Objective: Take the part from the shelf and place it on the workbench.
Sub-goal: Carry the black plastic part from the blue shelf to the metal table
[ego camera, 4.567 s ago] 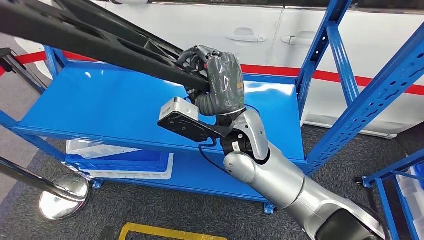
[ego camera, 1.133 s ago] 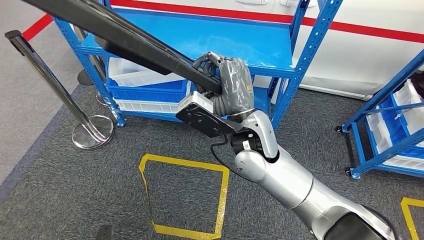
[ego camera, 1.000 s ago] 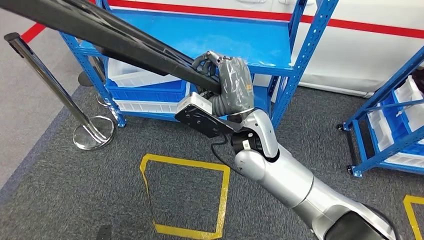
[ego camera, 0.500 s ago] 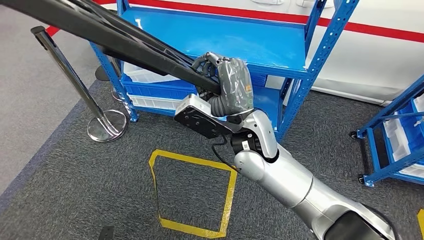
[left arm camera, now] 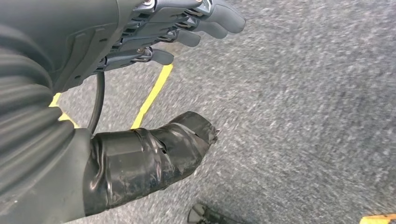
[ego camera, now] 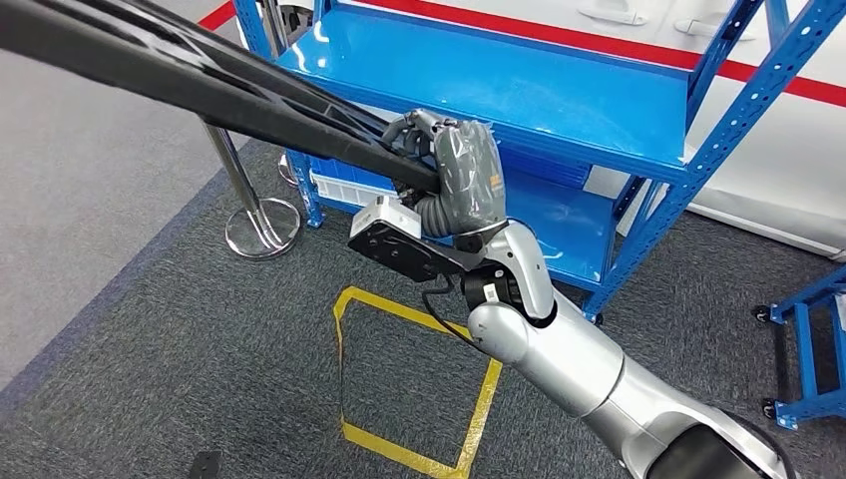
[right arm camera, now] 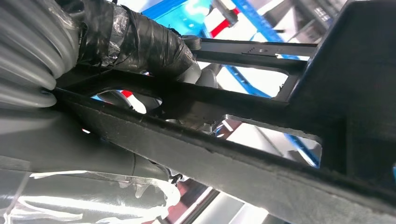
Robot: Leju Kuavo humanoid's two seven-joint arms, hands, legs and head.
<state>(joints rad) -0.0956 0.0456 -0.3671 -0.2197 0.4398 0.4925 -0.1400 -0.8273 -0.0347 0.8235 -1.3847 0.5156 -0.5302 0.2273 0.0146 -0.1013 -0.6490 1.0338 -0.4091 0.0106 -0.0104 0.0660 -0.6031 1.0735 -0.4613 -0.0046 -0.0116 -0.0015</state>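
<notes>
The part (ego camera: 190, 85) is a long black frame-like piece running from the upper left of the head view down to my right hand (ego camera: 454, 175), which grips its near end in front of the blue shelf (ego camera: 519, 90). In the right wrist view the black part (right arm camera: 233, 154) crosses close to the camera, with my taped thumb (right arm camera: 140, 39) wrapped over it. My left hand (left arm camera: 154, 42) hangs over the grey carpet with fingers apart and nothing in it.
A chrome stanchion post (ego camera: 249, 200) stands left of the shelf. White and blue bins (ego camera: 344, 180) sit on the lower shelf. A yellow tape square (ego camera: 409, 379) marks the carpet. Another blue rack (ego camera: 808, 339) is at the right edge.
The whole scene has shifted as the camera moved: the shelf now lies further right and up, the stanchion nearer the middle. My right hand keeps the same grip on the part.
</notes>
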